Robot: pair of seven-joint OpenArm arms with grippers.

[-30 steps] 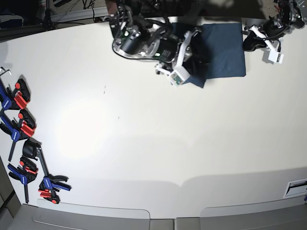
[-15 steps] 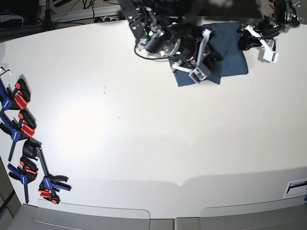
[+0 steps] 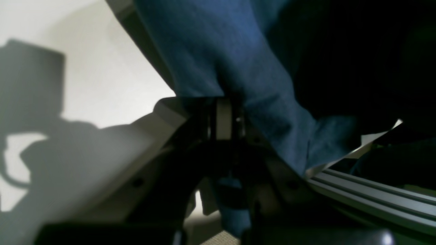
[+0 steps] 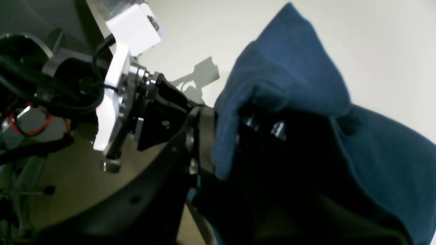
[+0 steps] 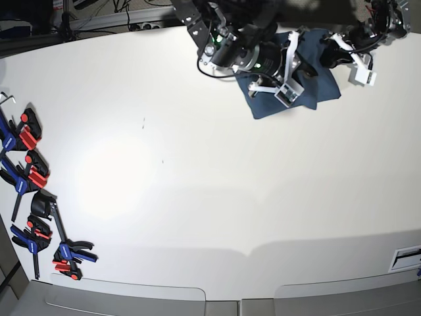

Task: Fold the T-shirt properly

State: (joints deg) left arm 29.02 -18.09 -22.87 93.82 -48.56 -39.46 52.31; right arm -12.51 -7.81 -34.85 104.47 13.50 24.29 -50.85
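**Mia:** Where is the T-shirt [image 5: 316,79] now?

**Ben:** At the far edge of the tabletop [image 5: 210,184], a long way from the clamps [image 5: 29,178]. It lies in a small dark blue bundle, and both arms are right on top of it.

**Mia:** What would it be like to move?

**Ben:** I think it is soft, light and floppy. It bends wherever you lift it and hangs down in wrinkles. So it is best to grab it at an edge or a corner, one on each side, so it hangs flat.

**Mia:** What is the left tool [image 3: 223,119] doing?

**Ben:** Its two sides are pressed all the way together. Blue cloth comes out just above it and drapes past it, so it seems to have a pinch of the T-shirt.

**Mia:** And the right tool [image 4: 204,136]?

**Ben:** That one is nearly closed too, with only a thin gap. A fold of the T-shirt sits in it and rises up like a little tent over it.

**Mia:** Is the folding done?

**Ben:** Not yet, I guess. The cloth is up in the air, not lying flat.
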